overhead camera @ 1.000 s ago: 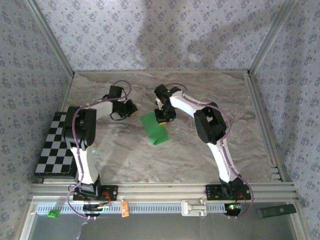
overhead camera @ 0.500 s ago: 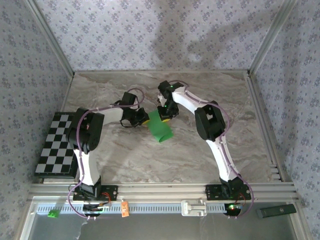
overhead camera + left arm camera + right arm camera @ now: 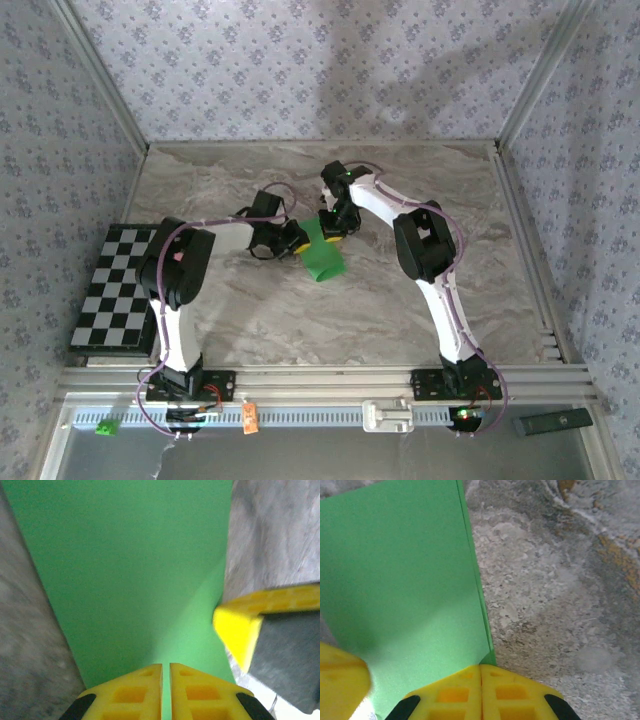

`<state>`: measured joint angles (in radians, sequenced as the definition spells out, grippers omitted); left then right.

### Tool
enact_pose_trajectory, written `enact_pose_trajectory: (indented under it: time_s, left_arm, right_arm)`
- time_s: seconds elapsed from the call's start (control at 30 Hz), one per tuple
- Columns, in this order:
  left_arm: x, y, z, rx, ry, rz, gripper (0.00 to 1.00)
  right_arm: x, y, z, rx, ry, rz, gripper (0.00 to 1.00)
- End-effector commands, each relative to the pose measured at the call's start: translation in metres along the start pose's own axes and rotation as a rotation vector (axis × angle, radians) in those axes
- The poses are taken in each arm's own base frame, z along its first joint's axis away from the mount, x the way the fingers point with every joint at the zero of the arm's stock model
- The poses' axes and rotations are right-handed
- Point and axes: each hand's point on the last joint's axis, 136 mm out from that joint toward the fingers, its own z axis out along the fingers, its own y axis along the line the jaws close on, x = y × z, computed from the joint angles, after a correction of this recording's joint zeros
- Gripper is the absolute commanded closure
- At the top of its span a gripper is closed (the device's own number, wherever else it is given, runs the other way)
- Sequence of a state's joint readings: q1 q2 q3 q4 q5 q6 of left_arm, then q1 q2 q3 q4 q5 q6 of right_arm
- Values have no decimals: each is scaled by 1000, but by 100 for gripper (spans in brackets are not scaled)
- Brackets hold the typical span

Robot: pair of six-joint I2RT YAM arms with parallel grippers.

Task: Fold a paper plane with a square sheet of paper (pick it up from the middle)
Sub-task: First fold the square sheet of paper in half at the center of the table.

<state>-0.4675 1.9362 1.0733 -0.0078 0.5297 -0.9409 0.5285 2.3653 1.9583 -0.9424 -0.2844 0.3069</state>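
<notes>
The square sheet of paper, bright green and folded into a narrow strip, lies tilted near the middle of the marble table. My right gripper is shut on its far end; in the right wrist view the folded edge of the paper runs into the closed tips of the right gripper. My left gripper is slightly open and sits at the strip's left side. In the left wrist view the left gripper has its tips over the green paper, nothing clamped between them. The paper plane is not formed.
A black-and-white checkered board lies at the table's left edge. On the near rail sit a tiny green cube, an orange tag and a black bar. Patterned walls close in three sides.
My left gripper has swung right, from clear of the paper to its left edge. My right gripper has drawn the paper slightly back and right, turning it narrower.
</notes>
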Motion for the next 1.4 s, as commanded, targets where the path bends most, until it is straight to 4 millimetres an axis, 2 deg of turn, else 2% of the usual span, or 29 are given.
enact_pose_trajectory:
  time_s: [0.0, 0.17, 0.4, 0.53, 0.6, 0.63, 0.77, 0.83, 0.87, 1.0, 1.07, 1.37]
  left_arm:
    - [20, -7, -2, 35, 24, -38, 88]
    - [42, 3, 2, 33, 75, -66, 88]
    - [59, 18, 1, -44, 115, -64, 88]
    - [62, 30, -10, -123, 99, -40, 89]
    - [55, 33, -21, -166, 68, -12, 89]
    - [50, 30, -24, -163, 53, 2, 89]
    - [38, -28, -39, -14, -26, 150, 87]
    - [38, -42, -37, 30, -32, 165, 87]
    - [39, -41, -33, 30, -28, 148, 87]
    - [46, -15, -13, -1, 16, 47, 87]
    - [48, -8, -6, 3, 31, 11, 87]
    - [53, 14, 3, -12, 56, -40, 87]
  right_arm:
    - [19, -31, 30, 112, 67, 80, 92]
    - [22, -35, 32, 127, 70, 102, 93]
    - [25, -41, 34, 148, 74, 126, 93]
    - [26, -43, 34, 154, 70, 139, 93]
    - [28, -44, 34, 157, 68, 148, 93]
    - [28, -44, 33, 156, 64, 153, 93]
    - [28, -44, 33, 146, 34, 183, 93]
    - [29, -44, 34, 135, 27, 211, 93]
    - [30, -44, 35, 132, 23, 226, 93]
    - [34, -45, 39, 123, 17, 280, 92]
    - [37, -46, 41, 128, 20, 296, 93]
    - [41, -52, 40, 150, 23, 310, 93]
